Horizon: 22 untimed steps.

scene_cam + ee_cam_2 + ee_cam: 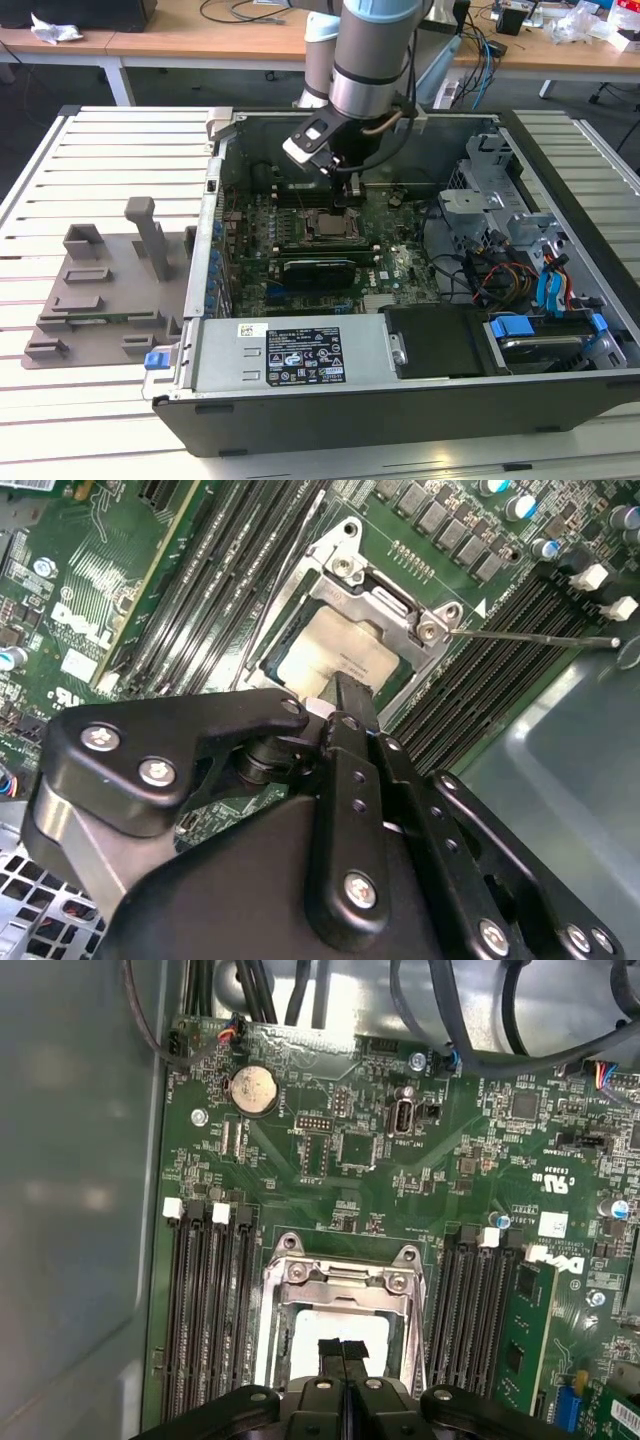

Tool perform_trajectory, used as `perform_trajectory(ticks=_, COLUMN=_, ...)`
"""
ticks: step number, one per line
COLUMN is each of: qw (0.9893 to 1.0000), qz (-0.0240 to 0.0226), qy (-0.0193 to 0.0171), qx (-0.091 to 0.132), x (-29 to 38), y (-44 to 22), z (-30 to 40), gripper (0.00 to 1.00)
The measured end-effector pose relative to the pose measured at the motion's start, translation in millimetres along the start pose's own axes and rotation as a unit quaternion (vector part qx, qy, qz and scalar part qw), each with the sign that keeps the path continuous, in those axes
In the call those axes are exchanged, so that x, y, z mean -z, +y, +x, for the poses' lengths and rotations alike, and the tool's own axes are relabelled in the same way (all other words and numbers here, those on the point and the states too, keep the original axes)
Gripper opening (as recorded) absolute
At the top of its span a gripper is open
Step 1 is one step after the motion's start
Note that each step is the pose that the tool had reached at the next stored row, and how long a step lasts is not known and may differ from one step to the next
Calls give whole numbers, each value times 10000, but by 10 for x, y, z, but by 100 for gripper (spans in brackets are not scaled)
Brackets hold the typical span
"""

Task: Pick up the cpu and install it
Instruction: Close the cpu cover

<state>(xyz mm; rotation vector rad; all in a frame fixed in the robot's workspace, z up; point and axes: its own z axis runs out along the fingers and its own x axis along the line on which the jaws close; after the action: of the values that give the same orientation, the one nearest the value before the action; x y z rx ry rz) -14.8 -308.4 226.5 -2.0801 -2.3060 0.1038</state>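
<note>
Slatted white surface (pixel 100 150) is carrying an open computer case (pixel 300 400). A grey fixture (pixel 100 290) is sitting beside the case on the exterior view's left. Desks (pixel 200 40) strewn with cables are running across the background.

Inside the case the green motherboard (pixel 390 260) is lying flat and facing up. The cpu (pixel 335 660) is lying flat in the window of the metal socket frame (pixel 385 600), silver-grey top upward. Rows of memory slots (pixel 210 1300) are flanking the frame on both sides. A thin metal lever (pixel 530 637) is sticking out sideways from the frame's corner.

Key relation: the cpu is sitting directly below the hand (pixel 343 1345), under the fingertips rather than off to one side. The chip is near square, so no long axis is worth noting; its edges are running parallel to the frame.

Hand state: the two fingers are pressing together with no gap between them and are pinching nothing. In both wrist views their tips are pointing at the cpu's top near one edge. Cannot tell whether they are touching it or hanging just above.

Pose: the arm (pixel 370 60) is reaching down into the case from above, with the hand (pixel 345 190) pointing nearly straight down over the socket.

Judgement: the cpu is looking placed in the socket. Full seating cannot be confirmed.
</note>
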Motion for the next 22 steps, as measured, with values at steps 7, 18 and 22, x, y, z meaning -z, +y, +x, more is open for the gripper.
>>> perform_trajectory(ticks=7, qw=10000, qz=0, qy=0, qx=0, x=-90, y=-102, z=13, gripper=11)
perform_trajectory(ticks=18, qw=10000, qz=2, qy=-5, qx=-1, x=-233, y=-220, z=29, gripper=11)
perform_trajectory(ticks=22, qw=10000, qz=2, qy=-31, qx=-2, x=-223, y=-144, z=21, gripper=11)
